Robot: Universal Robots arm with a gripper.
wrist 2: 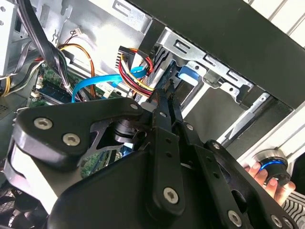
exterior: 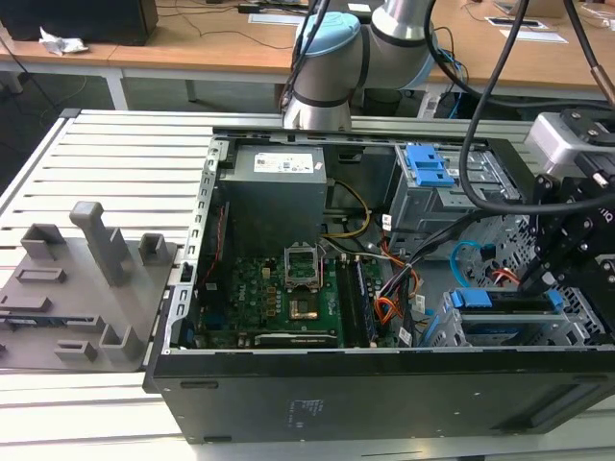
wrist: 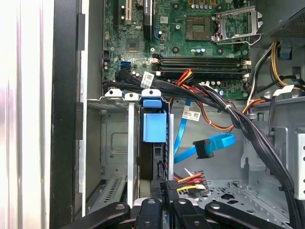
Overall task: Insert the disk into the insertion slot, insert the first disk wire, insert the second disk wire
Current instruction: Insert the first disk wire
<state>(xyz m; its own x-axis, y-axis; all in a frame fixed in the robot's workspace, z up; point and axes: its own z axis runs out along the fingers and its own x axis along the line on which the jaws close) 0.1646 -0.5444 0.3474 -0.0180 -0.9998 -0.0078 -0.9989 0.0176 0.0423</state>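
Observation:
The disk [wrist: 155, 127], framed by its bright blue bracket, sits on edge inside the insertion slot [wrist: 118, 143], a low silver perforated cage in the case corner nearest the exterior view's right [exterior: 582, 325]. My gripper [wrist: 167, 187] hangs just behind the disk's [exterior: 504, 303] rear edge. Its thin fingers are shut on the black plug of the first disk wire [wrist: 190, 180], a red, yellow and black bundle [wrist 2: 138, 76]. In the second wrist view the gripper [wrist 2: 167, 90] points at the blue bracket. The second disk wire [wrist: 217, 141], flat and light blue, loops loose beside it with its black plug hanging free.
A thick black cable bundle [wrist: 248, 124] crosses above the drive bay. The taller grey cage with blue latches [exterior: 428, 168] stands behind it. The motherboard [exterior: 279, 288] and power supply [exterior: 274, 187] fill the case's other half. A grey fixture plate [exterior: 77, 288] lies outside. A hand [wrist 2: 267, 180] holds a blue-ringed knob.

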